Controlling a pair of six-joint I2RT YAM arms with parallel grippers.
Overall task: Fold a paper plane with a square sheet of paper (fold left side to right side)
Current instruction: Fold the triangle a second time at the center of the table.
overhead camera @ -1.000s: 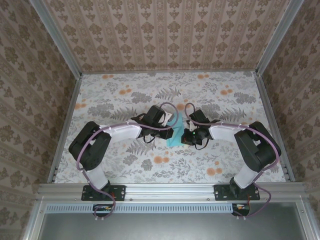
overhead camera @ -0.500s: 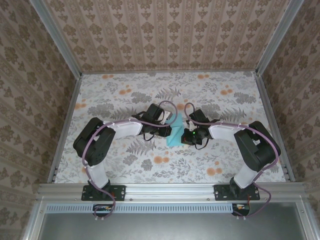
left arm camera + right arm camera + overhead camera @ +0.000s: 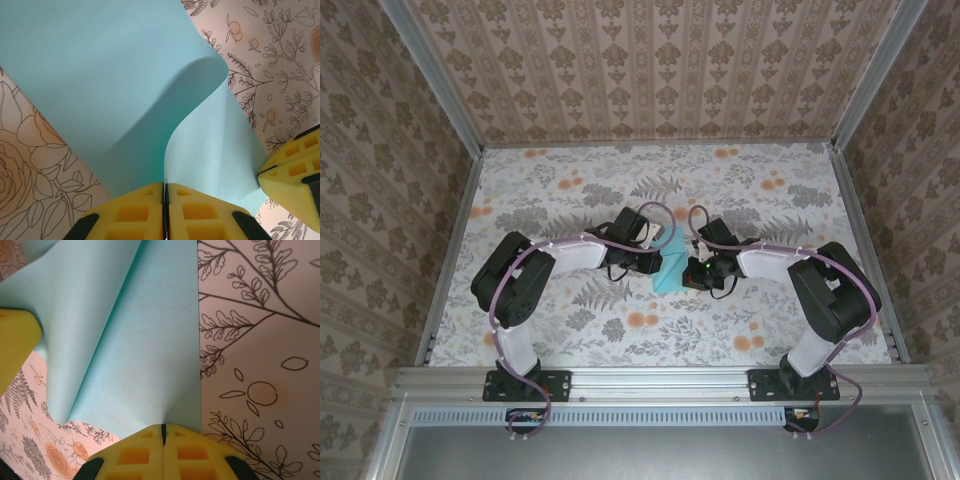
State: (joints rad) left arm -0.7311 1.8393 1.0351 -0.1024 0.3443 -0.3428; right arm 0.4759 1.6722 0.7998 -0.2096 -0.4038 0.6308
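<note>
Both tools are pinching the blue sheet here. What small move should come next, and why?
Probably the left tool should carry its pinched edge over toward the right tool and lower it. The square sheet arches in a loose, uncreased curve, and the two pinched edges sit apart, so the halves are not yet stacked.

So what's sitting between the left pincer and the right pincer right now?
The cyan sheet of paper, buckled into a curve, spans the gap; the left pincer and right pincer each pinch an edge of it. Both wrist views show this.
</note>
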